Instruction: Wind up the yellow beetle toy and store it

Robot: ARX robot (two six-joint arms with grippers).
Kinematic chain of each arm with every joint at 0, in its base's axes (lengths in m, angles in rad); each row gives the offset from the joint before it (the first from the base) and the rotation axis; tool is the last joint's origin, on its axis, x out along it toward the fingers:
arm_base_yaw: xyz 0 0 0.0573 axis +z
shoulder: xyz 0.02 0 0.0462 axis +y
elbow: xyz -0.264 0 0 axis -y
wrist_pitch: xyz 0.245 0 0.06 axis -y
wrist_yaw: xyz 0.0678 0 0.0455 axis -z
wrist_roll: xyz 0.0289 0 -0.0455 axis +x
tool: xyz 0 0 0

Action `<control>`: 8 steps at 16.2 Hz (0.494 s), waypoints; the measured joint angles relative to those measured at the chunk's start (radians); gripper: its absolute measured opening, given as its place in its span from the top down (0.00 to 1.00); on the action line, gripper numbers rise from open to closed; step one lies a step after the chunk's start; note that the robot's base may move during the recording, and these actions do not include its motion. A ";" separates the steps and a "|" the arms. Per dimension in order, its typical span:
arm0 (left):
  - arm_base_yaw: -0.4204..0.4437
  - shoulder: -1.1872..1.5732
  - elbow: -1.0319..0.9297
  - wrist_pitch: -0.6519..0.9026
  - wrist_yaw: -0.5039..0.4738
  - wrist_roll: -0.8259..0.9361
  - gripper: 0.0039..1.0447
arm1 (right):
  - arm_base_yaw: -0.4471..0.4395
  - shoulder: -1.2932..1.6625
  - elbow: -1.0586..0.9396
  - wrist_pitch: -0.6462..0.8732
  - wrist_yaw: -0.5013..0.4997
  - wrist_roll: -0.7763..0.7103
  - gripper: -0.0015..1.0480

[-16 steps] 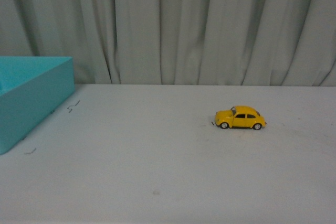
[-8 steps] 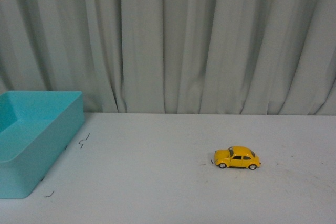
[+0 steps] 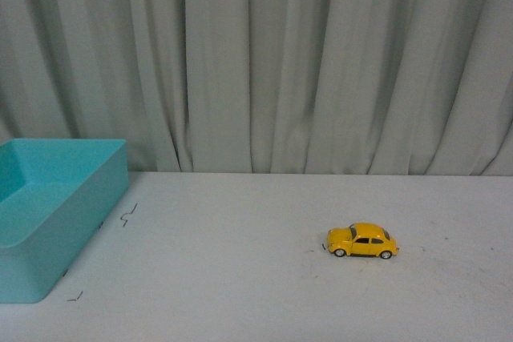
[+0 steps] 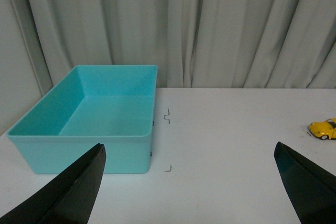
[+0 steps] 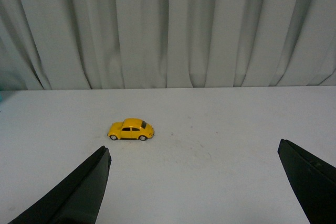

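the left gripper [image 4: 189, 150] is holding its black fingers [image 4: 79, 187] spread wide above the white table [image 3: 224, 294], gripping nothing. the right gripper [image 5: 194, 148] is gaping likewise, empty. beyond them the yellow beetle toy [image 3: 362, 241] is sitting on its wheels on the tabletop, well apart from the teal bin [image 3: 80, 198] resting at the left. a grey curtain [image 3: 280, 62] is hanging behind.

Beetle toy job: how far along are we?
Done: nothing yet. The yellow beetle toy stands on its wheels on the table, apart from both arms. In hand: nothing; the left end effector and right end effector are open and empty. Left: grasp the toy, wind it up, then store it, likely in the teal bin, which is empty.
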 joint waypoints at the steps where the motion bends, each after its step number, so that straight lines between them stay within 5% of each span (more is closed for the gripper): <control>1: 0.000 0.000 0.000 0.000 0.000 0.000 0.06 | 0.000 0.000 0.000 0.000 0.000 0.000 0.06; 8: 0.000 0.000 0.000 0.000 0.000 0.000 0.06 | 0.000 0.000 0.000 0.000 0.000 0.000 0.06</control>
